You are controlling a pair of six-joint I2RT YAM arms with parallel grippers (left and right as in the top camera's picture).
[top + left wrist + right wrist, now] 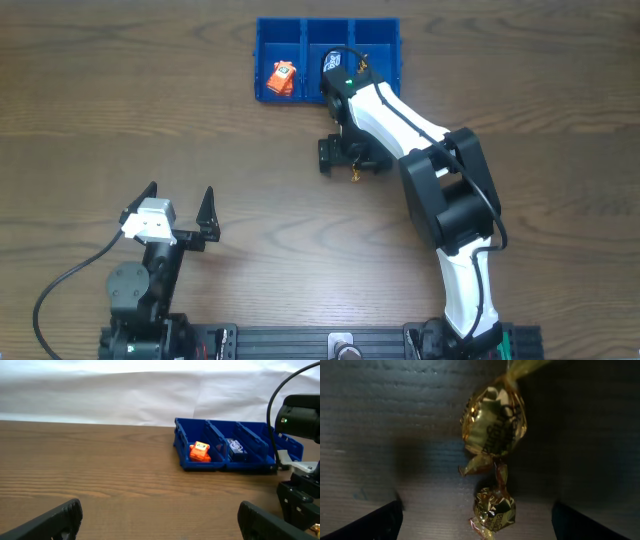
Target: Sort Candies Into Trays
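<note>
— Where could the left claw (180, 195) travel?
— Bare desk (150, 110) runs from it to the blue tray (261, 55). The tray's left compartment is open from above and holds two orange candies (283, 77).
— And on the right side?
— The right arm (445, 180) slants across the desk there. The right claw (352, 158) sits low, just before the tray's middle compartment. Two gold candies (492, 420) show between its spread fingers, with gaps either side.

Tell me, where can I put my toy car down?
Bare tabletop: left of the blue tray, beyond the left gripper, and right of the right arm. Crowded: near the tray's front, where the right gripper hangs over two gold candies.
</note>
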